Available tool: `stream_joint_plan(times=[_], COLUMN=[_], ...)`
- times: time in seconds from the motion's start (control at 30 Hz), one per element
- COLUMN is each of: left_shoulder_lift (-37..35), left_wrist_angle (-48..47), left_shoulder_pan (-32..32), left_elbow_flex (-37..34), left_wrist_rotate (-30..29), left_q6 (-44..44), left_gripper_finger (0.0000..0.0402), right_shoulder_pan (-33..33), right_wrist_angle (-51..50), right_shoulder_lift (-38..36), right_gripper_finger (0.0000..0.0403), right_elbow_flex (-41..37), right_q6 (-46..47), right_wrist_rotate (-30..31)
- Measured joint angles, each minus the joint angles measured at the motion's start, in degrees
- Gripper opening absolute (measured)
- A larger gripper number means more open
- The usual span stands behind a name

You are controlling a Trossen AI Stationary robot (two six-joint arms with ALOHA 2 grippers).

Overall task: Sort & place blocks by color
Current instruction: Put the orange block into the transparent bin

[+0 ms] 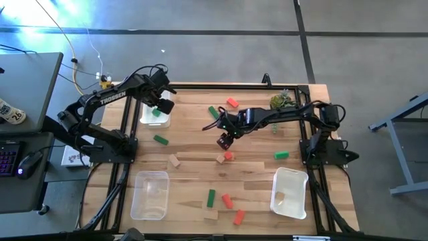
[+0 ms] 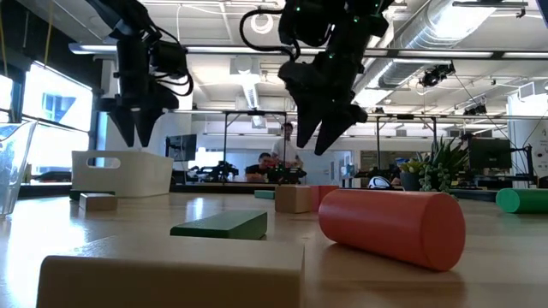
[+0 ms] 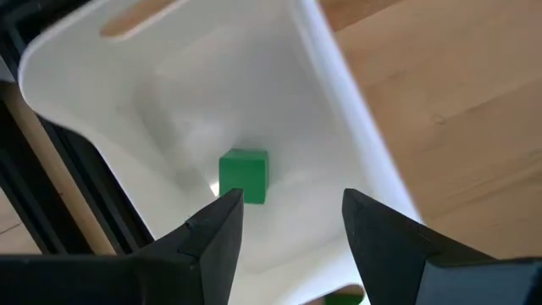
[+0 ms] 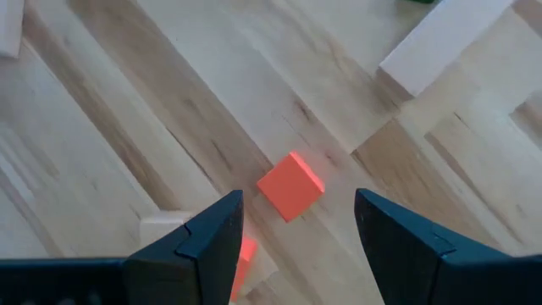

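High view: three trays (image 1: 150,195); several green blocks (image 1: 160,140)

My wooden table (image 1: 194,167) carries three trays (image 1: 150,194), scattered red, green and tan blocks (image 1: 227,156), and what looks like a plant (image 1: 281,101).

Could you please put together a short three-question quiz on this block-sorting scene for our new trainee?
1. True or false: the left gripper is open above a white tray holding a green cube.
2. What colour is the cube below the right gripper?
3. The right gripper is: A) open and empty, B) shut on a block, C) out of sight.

Key: 1 true; 2 red-orange; 3 A.
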Motion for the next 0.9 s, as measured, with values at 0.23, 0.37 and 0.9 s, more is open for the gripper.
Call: stream_joint_plan(times=[0.23,0.37,0.9], left_shoulder_lift=[-0.56,-1.86,-10.85], left_wrist_angle=[-0.48,-1.43,-3.05], left_shoulder_pan=[-1.76,-3.27,-11.88], left_elbow_flex=[3.11,4.27,5.17], left_wrist_rotate=[0.02,0.09,3.51], left_q6=[0.01,0.0,-8.01], left_gripper_finger=[0.019,0.0189,0.0189], right_shoulder_pan=[0.0,0.0,-0.54], right_wrist_angle=[0.45,0.22,0.77], right_shoulder_lift=[0.28,0.28,1.45], right_gripper_finger=[0.0213,0.0213,0.0214], right_elbow_flex=[0.0,0.0,-0.02], right_q6=[-9.91,-13.0,-40.24], right_wrist_rotate=[-1.36,-1.88,-7.69])
